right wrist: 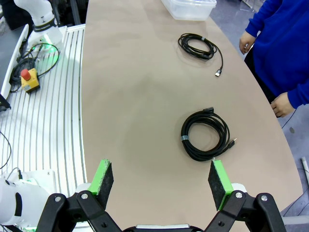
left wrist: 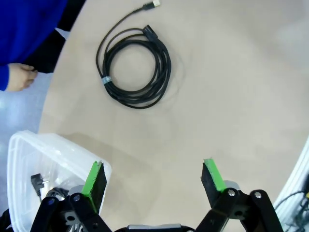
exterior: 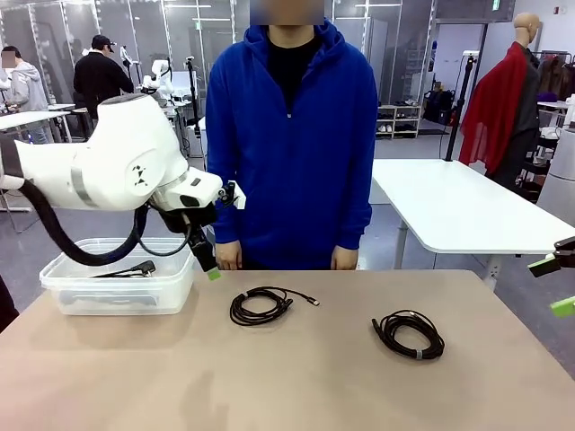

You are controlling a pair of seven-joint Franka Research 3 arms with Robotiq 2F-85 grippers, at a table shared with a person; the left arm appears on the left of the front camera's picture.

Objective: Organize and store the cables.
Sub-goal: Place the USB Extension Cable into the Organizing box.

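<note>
One cable (exterior: 274,310) lies coiled at middle of table (exterior: 305,391), before person (exterior: 296,135) in blue hoodie. Second cable (exterior: 391,334) lies coiled well apart from it, toward robot's right. Third cable (exterior: 135,268) sits inside clear plastic bin (exterior: 117,294) at table's left end. Left gripper (left wrist: 154,170) hovers at bin's end nearer table's middle, jaws apart, empty. Right gripper (right wrist: 161,169) hangs above table's right side, jaws wide apart, empty, second cable below and ahead of it.
</note>
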